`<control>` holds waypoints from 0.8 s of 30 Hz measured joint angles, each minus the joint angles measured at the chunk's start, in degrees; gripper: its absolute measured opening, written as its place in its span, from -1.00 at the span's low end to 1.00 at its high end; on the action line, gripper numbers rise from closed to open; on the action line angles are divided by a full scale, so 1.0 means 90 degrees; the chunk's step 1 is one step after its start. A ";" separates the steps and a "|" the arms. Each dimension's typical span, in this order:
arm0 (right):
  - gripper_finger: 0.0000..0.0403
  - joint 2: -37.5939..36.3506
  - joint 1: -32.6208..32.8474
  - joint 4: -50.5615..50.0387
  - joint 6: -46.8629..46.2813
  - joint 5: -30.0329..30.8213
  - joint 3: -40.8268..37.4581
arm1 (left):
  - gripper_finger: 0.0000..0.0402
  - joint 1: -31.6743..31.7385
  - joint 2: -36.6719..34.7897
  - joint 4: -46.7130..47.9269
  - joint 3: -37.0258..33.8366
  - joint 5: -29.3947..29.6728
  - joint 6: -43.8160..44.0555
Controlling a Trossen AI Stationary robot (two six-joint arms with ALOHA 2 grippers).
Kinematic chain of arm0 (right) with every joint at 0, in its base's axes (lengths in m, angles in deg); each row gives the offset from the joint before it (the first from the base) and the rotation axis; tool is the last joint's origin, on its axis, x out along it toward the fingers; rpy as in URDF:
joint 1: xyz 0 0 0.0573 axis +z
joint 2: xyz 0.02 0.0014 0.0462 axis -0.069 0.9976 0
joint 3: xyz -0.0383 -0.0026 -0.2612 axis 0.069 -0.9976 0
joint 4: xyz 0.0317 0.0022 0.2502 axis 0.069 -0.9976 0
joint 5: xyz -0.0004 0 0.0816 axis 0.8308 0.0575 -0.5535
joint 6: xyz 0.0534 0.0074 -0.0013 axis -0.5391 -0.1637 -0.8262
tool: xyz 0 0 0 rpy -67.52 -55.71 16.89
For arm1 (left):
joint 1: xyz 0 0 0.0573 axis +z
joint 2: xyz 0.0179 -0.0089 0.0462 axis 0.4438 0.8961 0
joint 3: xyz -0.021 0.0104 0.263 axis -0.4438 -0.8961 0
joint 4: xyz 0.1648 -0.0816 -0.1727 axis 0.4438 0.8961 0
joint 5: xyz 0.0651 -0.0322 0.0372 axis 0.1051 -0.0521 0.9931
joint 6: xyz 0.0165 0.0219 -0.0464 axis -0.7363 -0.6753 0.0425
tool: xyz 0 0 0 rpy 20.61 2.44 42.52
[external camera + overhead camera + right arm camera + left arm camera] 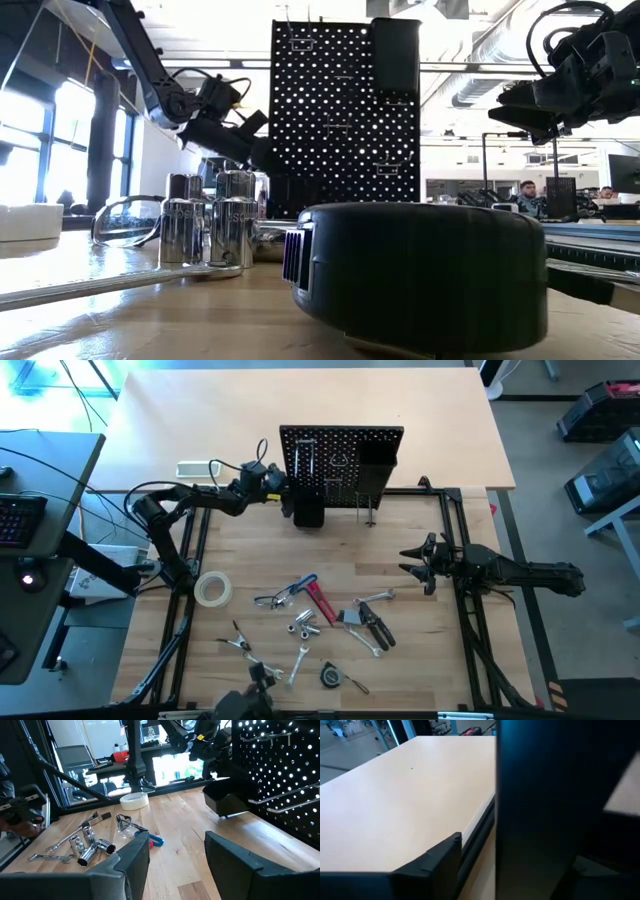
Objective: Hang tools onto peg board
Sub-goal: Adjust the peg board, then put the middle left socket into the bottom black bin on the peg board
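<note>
The peg board [341,465] stands upright at the far side of the surface [400,590], so tools can hang on its hooks. The left gripper [285,488] is up against the board's left edge, next to a black bin [309,510] at the bottom of the board. From these pictures it is hard to tell if its fingers are apart or together, and nothing can be seen in them. The right gripper [413,557] waits over the right side of the surface with its fingers apart and nothing between them. Most tools lie flat on the surface, well apart from the board: a tape roll [213,589], clear glasses [270,599], a red-handled tool [320,602], black pliers [375,624] and silver wrenches [297,663]. They probably lie spread out so that each one is easy to grab. Lots of hanging is left to do.
</note>
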 joint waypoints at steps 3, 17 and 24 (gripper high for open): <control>-0.08 0.0000 -0.0001 0.0000 -0.0011 0.0000 0.0002 | 0.16 -0.0012 -0.0015 0.0003 0.0000 -0.0089 0.0138; -0.08 -0.0001 -0.0001 0.0000 -0.0040 -0.0033 0.0001 | 0.25 -0.0042 -0.0892 0.0947 0.0000 -0.0195 0.0137; -0.08 0.0000 -0.0002 0.0000 -0.0040 -0.0036 0.0000 | 0.25 -0.0043 -0.1831 0.2327 0.0000 0.0096 -0.0205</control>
